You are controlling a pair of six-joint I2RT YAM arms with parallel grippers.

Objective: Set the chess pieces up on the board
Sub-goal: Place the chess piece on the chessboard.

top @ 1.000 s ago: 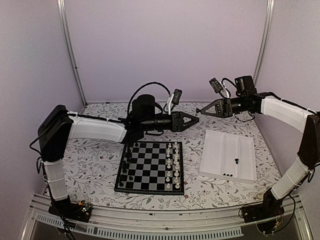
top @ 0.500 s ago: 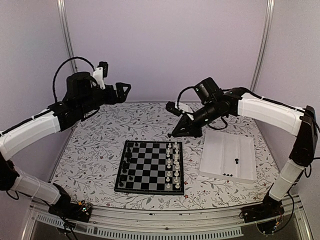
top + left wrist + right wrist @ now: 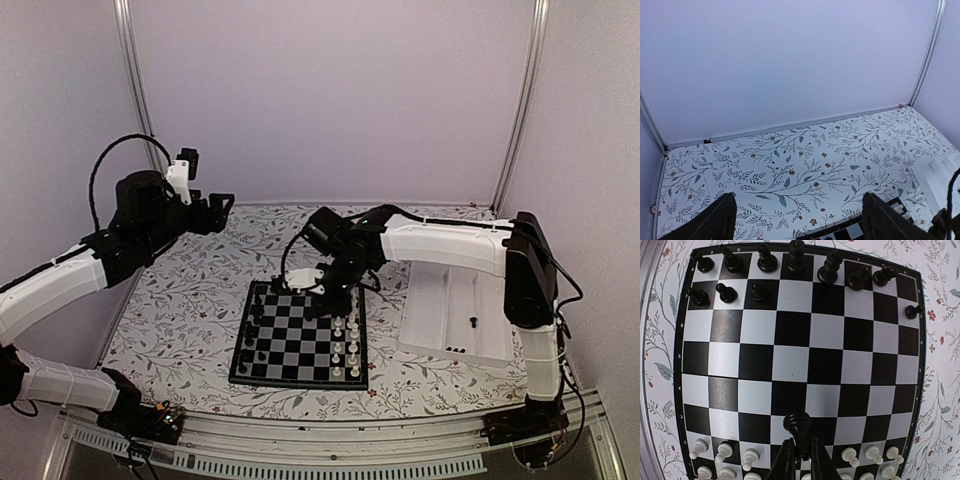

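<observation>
Partly done: right end effector [image 3: 801,449] clamps a black piece [image 3: 797,423] over the board [image 3: 790,365] near the white pieces [image 3: 722,451], black back rank [image 3: 796,251] nearly full, pawn rank [image 3: 726,292] half bare, spare black pieces [image 3: 455,348] wait in the tray [image 3: 440,300], left end effector [image 3: 800,225] hangs wide apart, empty.

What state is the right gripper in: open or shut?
Shut on a black chess piece: in the wrist view the right gripper pinches it between both fingers, over the board.

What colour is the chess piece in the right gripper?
Black. The small black chess piece in the right gripper shows best in the right wrist view.
</observation>
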